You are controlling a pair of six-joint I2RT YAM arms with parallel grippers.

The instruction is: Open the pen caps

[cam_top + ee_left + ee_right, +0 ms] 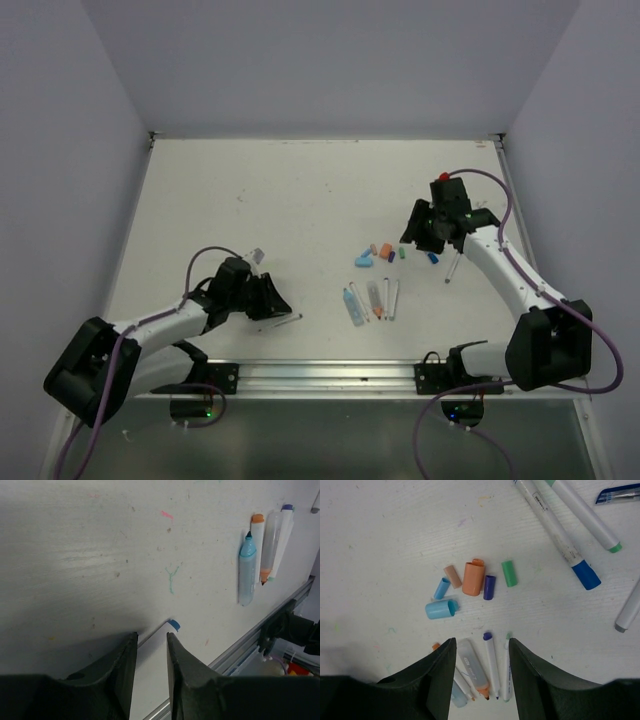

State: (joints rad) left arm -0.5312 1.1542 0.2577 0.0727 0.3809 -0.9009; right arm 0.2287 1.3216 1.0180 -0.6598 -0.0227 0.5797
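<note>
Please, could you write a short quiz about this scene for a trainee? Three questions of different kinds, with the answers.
1. In the right wrist view, how many loose caps lie grouped together?
2. True or false: the right gripper grips one of them.
3. What lies between the fingers of the left gripper? A) an orange cap B) a white pen with a blue end C) nothing
Key: 1. six; 2. false; 3. B
</note>
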